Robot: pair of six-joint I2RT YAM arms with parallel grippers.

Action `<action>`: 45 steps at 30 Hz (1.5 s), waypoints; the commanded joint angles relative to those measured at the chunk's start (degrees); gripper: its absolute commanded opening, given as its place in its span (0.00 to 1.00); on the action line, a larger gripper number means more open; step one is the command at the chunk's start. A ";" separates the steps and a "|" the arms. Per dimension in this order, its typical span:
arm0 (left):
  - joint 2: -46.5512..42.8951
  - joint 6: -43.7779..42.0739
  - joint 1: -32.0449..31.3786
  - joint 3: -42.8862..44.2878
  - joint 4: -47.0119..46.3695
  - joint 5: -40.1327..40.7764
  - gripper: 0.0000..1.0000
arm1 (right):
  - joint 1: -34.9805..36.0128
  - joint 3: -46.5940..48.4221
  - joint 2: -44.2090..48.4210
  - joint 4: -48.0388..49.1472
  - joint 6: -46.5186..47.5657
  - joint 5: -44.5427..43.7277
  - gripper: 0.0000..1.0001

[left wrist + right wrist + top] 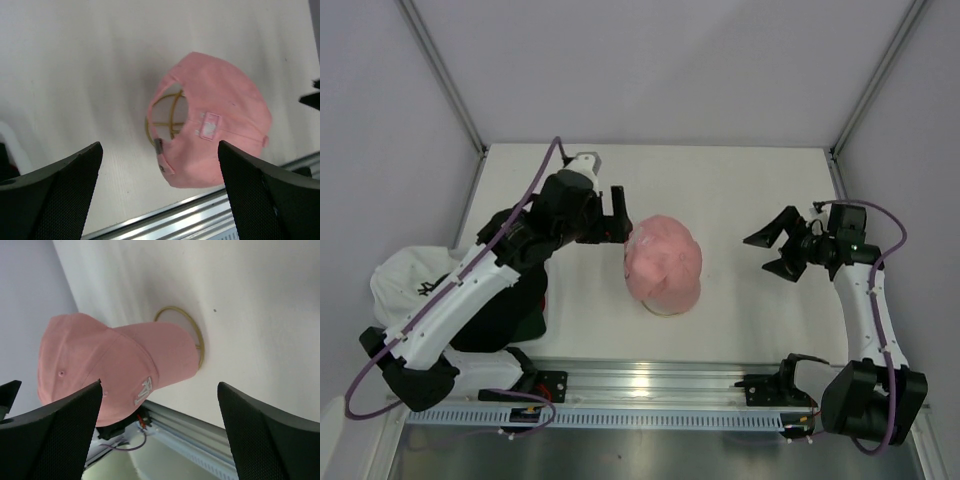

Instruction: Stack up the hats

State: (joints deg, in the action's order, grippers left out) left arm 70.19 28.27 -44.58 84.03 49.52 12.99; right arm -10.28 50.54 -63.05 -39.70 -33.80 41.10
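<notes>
A pink cap (663,263) sits on a gold wire-ring stand in the middle of the table. It also shows in the left wrist view (225,120), where the stand (167,117) shows through its back opening, and in the right wrist view (110,360), where the stand's ring (195,332) shows under its brim. My left gripper (618,228) is open and empty just left of the cap. My right gripper (775,250) is open and empty, well to the cap's right. A white cap (405,280) and a dark cap (510,310) lie piled at the left, partly under my left arm.
A metal rail (650,385) runs along the table's near edge. Grey walls close the table in at the back and both sides.
</notes>
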 commanded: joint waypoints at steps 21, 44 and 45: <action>1.69 6.45 14.69 -14.24 -10.84 -16.24 0.70 | 2.55 7.82 6.79 -3.54 6.91 -5.50 1.00; 11.28 9.69 11.18 -14.50 -9.00 -10.28 0.43 | 2.99 5.88 5.22 -1.87 4.71 -5.68 1.00; 10.76 10.57 11.09 -14.59 -8.91 -9.40 0.42 | 2.99 5.79 5.30 -1.78 4.71 -5.77 1.00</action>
State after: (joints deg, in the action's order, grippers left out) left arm 81.89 36.73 -33.17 68.93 39.22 -0.97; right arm -7.57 56.25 -57.87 -42.52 -28.75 36.18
